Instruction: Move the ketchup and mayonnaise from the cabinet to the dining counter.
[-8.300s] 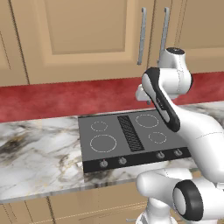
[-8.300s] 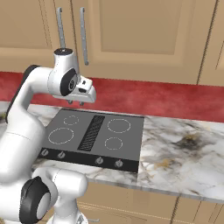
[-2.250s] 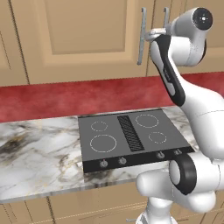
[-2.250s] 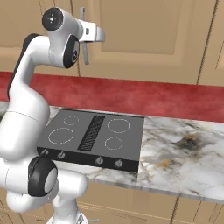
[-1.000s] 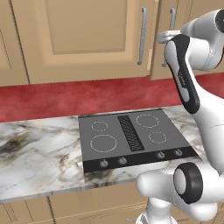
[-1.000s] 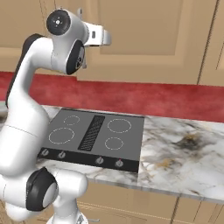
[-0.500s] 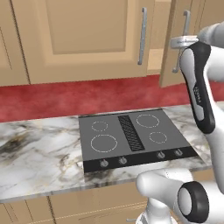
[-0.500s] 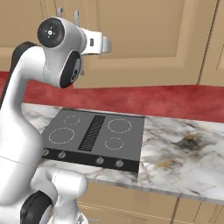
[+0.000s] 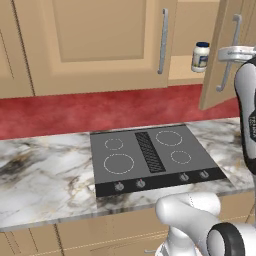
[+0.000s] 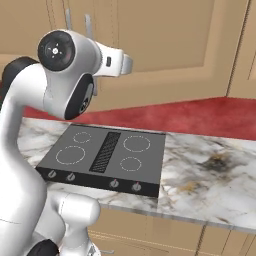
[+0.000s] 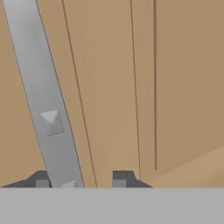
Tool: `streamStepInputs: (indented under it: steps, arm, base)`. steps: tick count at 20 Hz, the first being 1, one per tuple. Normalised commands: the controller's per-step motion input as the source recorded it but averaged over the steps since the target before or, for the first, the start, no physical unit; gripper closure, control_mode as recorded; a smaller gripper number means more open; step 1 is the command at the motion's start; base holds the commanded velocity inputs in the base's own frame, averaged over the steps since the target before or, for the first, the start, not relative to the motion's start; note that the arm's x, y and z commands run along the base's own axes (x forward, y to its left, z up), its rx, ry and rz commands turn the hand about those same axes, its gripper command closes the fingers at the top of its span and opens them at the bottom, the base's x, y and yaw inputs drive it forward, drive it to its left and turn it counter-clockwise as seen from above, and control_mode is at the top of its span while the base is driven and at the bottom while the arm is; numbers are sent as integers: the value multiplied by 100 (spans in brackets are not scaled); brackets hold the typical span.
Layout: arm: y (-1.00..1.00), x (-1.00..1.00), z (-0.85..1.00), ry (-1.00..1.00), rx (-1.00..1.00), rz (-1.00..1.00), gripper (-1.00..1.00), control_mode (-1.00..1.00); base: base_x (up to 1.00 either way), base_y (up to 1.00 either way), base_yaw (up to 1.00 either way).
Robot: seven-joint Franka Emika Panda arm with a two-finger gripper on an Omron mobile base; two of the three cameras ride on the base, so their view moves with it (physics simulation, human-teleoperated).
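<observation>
The cabinet (image 9: 100,45) hangs above the worktop. Its right door (image 9: 220,60) stands swung partly outward. On the shelf behind it stands the mayonnaise (image 9: 200,56), a white jar with a dark lid. My gripper (image 9: 233,51) is at that door's silver bar handle (image 9: 228,60). In the hand view the handle (image 11: 48,109) runs between my fingertips, against the left one, with a gap to the right one; the gripper (image 11: 81,179) is open around it. The ketchup and the dining counter are out of view.
A black cooktop (image 9: 152,157) is set into the marble worktop (image 9: 45,180) below the cabinet, with a red backsplash (image 9: 75,112) behind it. The left cabinet door, with its handle (image 9: 162,42), is closed. My arm (image 10: 70,70) rises high at the left of the right base view.
The right cabinet door has swung further outward with my gripper at its handle. The mayonnaise on the shelf has come into sight. My hand has moved to the right.
</observation>
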Motion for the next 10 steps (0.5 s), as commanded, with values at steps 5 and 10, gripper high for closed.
streamStepInputs:
  steps: [5,10]
  arm:
    - [-42,-70,5,2,4,0,100,-100]
    - [-41,-70,6,0,0,0,100,-100]
  base:
    - [0,0,0]
    - [0,0,0]
